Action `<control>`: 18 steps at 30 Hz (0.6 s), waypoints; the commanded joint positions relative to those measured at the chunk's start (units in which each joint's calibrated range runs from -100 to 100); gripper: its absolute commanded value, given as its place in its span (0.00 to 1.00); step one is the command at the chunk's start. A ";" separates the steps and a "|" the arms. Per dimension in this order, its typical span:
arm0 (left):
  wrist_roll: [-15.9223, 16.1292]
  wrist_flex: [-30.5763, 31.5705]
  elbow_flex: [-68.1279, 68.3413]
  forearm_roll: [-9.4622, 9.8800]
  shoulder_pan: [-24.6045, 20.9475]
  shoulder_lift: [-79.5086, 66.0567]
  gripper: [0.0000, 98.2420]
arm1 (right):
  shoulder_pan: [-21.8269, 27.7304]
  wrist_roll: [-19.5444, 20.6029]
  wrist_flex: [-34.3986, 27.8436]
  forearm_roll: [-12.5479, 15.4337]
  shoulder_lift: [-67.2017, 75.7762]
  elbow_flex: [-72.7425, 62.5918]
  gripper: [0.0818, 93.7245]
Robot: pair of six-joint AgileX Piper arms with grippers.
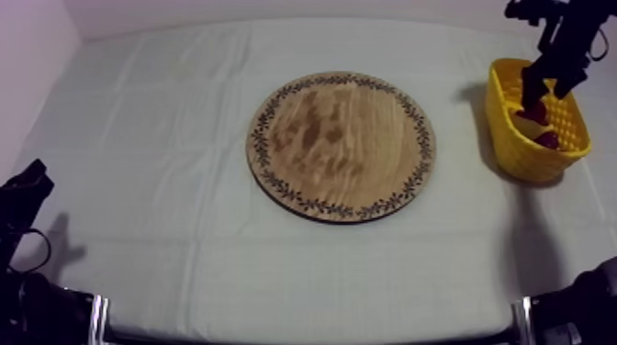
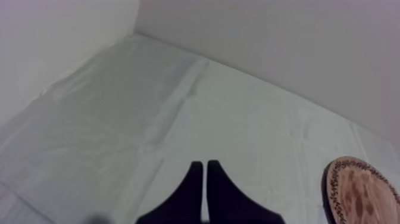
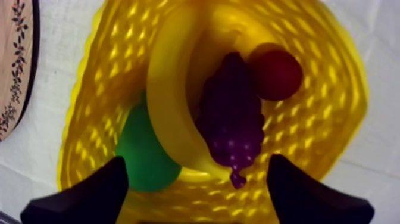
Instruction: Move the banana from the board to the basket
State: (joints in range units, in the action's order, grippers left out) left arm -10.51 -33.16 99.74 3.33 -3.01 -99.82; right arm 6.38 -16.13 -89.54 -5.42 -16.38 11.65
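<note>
The yellow banana (image 3: 169, 107) lies curved inside the yellow basket (image 3: 324, 128), between a green pear (image 3: 143, 152) and a purple bunch of grapes (image 3: 232, 119). My right gripper (image 3: 196, 190) hangs just above the basket, open, with nothing between its fingers (image 3: 89, 193). From above, that gripper (image 1: 548, 92) is over the basket (image 1: 514, 151) at the table's right side. The round wooden board (image 1: 340, 145) in the middle of the table is bare. My left gripper (image 2: 205, 179) is shut on nothing and rests low at the left (image 1: 28, 183).
A small red fruit (image 3: 275, 72) sits in the basket beside the grapes. The board's patterned rim (image 2: 363, 190) lies to the right of my left gripper. The grey-white cloth (image 1: 165, 119) meets walls at the back and left.
</note>
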 commanded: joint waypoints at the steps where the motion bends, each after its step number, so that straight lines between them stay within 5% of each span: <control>1: 0.02 0.01 0.03 0.02 0.01 0.00 0.00 | 0.08 -0.38 -0.05 0.34 2.18 0.15 0.91; 9: -0.01 0.01 0.03 0.02 0.01 0.00 0.00 | 0.27 -1.63 2.86 2.36 12.54 4.64 0.72; 18: 0.03 0.01 0.03 0.02 0.01 0.00 0.00 | 0.23 -1.03 13.59 5.03 27.39 16.12 0.42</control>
State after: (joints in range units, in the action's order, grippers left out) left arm -10.49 -33.16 99.74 3.33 -3.01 -99.82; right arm 6.49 -16.83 -78.34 -0.75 6.90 25.14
